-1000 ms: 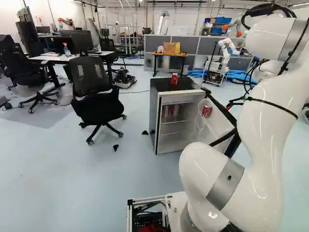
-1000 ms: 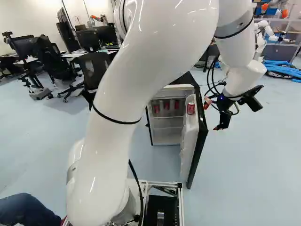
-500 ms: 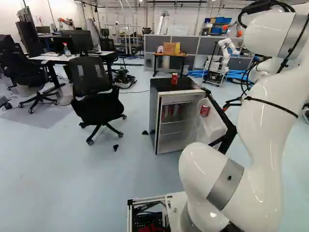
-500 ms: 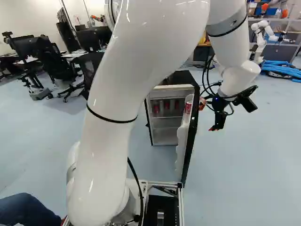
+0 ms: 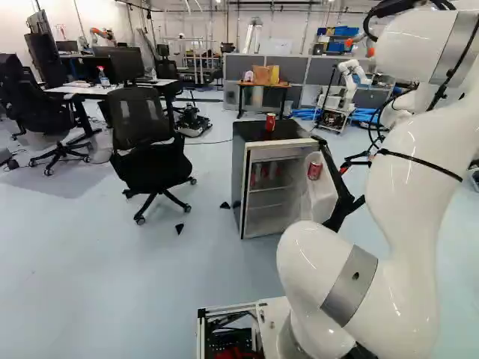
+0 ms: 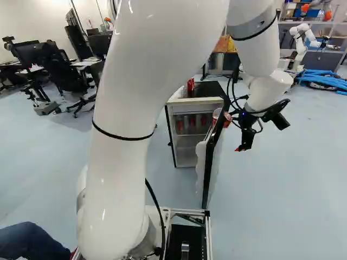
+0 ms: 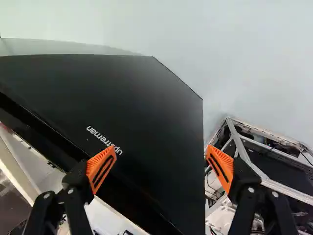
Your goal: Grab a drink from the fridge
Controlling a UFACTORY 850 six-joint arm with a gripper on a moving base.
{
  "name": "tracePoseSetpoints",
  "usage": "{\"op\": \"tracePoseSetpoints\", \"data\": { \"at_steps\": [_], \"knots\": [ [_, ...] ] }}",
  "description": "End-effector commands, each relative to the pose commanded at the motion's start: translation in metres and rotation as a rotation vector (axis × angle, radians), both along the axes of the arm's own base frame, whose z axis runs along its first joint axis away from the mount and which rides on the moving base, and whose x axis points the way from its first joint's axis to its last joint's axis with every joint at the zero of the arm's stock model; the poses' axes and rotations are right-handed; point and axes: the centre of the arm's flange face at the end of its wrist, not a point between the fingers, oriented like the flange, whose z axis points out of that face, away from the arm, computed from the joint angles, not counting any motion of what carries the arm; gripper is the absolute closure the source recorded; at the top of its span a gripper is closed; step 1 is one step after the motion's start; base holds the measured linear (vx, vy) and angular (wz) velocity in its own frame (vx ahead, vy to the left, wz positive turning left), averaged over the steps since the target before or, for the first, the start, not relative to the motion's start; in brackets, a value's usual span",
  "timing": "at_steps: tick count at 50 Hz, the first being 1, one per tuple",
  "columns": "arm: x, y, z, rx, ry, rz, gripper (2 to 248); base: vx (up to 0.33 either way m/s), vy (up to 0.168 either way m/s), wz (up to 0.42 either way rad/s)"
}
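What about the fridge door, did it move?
Yes. The fridge door swung toward the left of the left base view, partly closing, while the fridge body stayed put. It's still open.

Operator: What colours are near me?

Guide: On your right, you have a glossy white arm [image 5: 419, 202] with grey bands and thin black straps. Its gripper [image 6: 233, 134] is black; the pads [image 7: 101, 168] are bright orange, striped with black slots.

Operator: And the fridge [image 5: 254, 133]?

Guide: You'll see a black top and a pale, whitish inside. Its door [image 7: 142, 107] shows you plain black outside with white lettering. The can on top [image 5: 270, 122] is red, and the door's can [image 5: 315, 170] is red with white markings.

Operator: Farther off?

Guide: Black chair [image 5: 138, 120] left, blue hoses [image 6: 325, 78] far right, pale blue-grey floor [image 5: 97, 262].
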Motion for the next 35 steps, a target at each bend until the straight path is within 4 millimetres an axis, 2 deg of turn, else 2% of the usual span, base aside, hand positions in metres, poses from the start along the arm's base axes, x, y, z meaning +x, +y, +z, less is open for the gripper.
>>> {"op": "tracePoseSetpoints", "data": {
  "at_steps": [35],
  "knots": [
    [-0.003, 0.048, -0.002, 0.029, 0.023, 0.051, 3, 0.0, 0.0, 0.0]
  ]
}}
